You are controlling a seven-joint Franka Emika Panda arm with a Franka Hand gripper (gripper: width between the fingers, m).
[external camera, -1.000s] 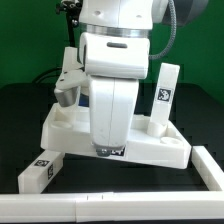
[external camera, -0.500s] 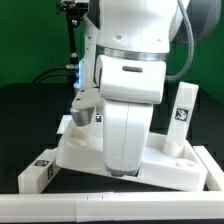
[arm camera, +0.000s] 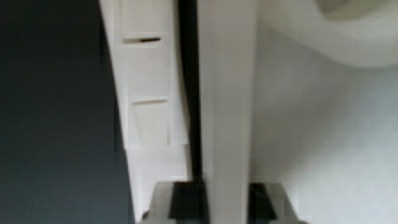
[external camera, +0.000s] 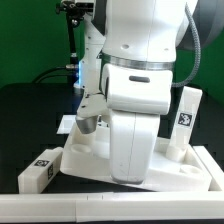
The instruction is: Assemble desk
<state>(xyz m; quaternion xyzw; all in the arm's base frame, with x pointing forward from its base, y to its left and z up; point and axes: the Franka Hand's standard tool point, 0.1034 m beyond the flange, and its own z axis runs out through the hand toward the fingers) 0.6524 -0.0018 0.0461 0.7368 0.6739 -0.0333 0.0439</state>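
Sliding toward the exterior view's right go arm and tabletop (external camera: 190,168) together, its upright leg (external camera: 188,108) riding along (the loose leg (external camera: 38,172) stays on the counter (external camera: 25,110)), fingers (arm camera: 169,202) clamped on the tabletop's white ridge, presumably dragging it somewhere handier for the next leg.

place: robotics lab rig | signs: green backdrop (external camera: 30,40), black table (external camera: 20,130) — marker-tagged leg (external camera: 38,173)

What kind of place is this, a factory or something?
Probably a robotics research lab: a big glossy white robot arm over a white plastic desk tabletop, a loose white square-section leg bearing a black-and-white tag, and a green backdrop.
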